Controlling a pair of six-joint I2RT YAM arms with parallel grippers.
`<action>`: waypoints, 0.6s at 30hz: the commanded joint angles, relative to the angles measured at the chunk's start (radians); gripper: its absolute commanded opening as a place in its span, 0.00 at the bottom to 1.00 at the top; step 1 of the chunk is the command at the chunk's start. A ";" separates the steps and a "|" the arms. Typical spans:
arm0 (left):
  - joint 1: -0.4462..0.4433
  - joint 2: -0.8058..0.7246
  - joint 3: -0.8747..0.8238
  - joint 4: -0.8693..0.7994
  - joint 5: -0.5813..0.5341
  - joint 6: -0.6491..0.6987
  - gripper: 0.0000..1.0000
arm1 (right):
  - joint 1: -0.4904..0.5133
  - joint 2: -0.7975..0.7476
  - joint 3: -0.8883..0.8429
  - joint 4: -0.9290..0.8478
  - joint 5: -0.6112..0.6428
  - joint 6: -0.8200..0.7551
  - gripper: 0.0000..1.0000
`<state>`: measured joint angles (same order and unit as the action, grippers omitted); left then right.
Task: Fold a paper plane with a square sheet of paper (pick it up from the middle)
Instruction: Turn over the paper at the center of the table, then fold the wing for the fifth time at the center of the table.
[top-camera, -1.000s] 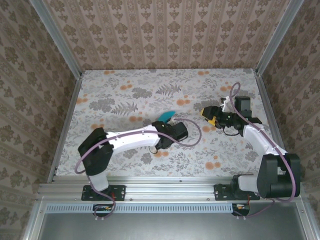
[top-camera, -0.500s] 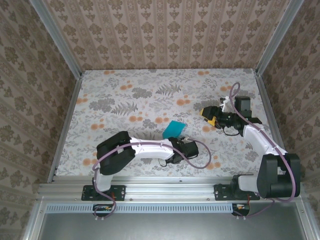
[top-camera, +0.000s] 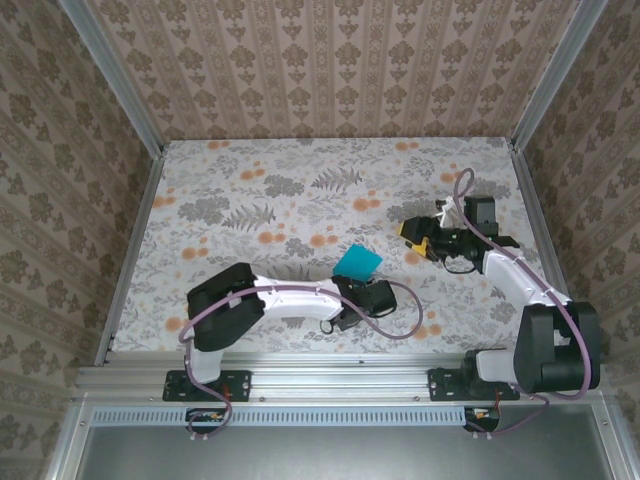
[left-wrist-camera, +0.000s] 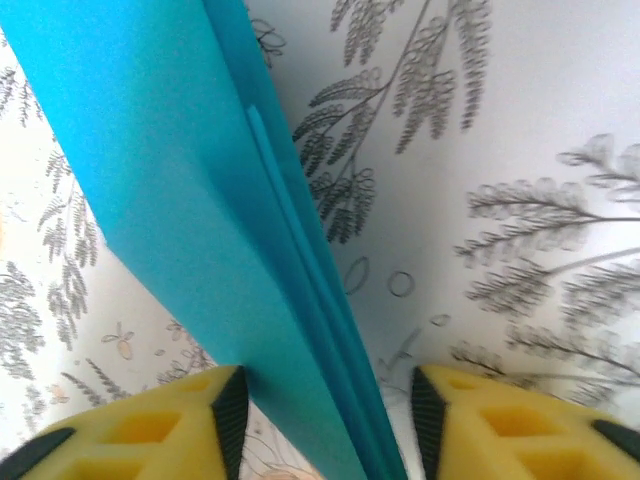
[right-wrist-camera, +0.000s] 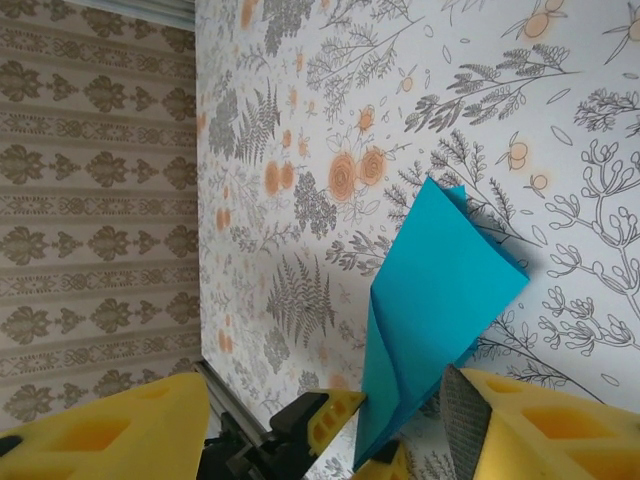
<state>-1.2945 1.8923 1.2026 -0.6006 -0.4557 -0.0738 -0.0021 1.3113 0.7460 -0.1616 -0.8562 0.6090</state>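
Two tools are working over the flowered surface (top-camera: 250, 180), and both are standing with their jaws apart. At the near middle, the left tool (left-wrist-camera: 325, 425) is straddling the square sheet of paper (top-camera: 358, 262), which is already creased into a layered, angular shape. The folded layers are running up between its yellow pads (left-wrist-camera: 232, 415) without being pinched, though they are lying close against one pad. The paper seems to be propping itself partly off the surface, probably because the layers are springing against their creases. The right tool (top-camera: 415, 236) is hovering near it, empty and pointing toward the fold. It is likely waiting there to press or take the paper.
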 joint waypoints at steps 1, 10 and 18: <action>0.004 -0.105 -0.018 0.041 0.128 -0.005 0.58 | 0.030 0.014 -0.007 -0.010 0.033 0.011 0.63; 0.099 -0.344 -0.022 0.027 0.435 -0.129 0.70 | 0.130 0.002 -0.026 -0.012 0.105 0.039 0.54; 0.313 -0.543 -0.182 0.117 0.584 -0.263 0.70 | 0.292 -0.031 -0.089 0.039 0.198 0.112 0.40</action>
<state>-1.0340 1.3911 1.0813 -0.5137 0.0402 -0.2527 0.2478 1.3125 0.6838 -0.1520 -0.7162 0.6788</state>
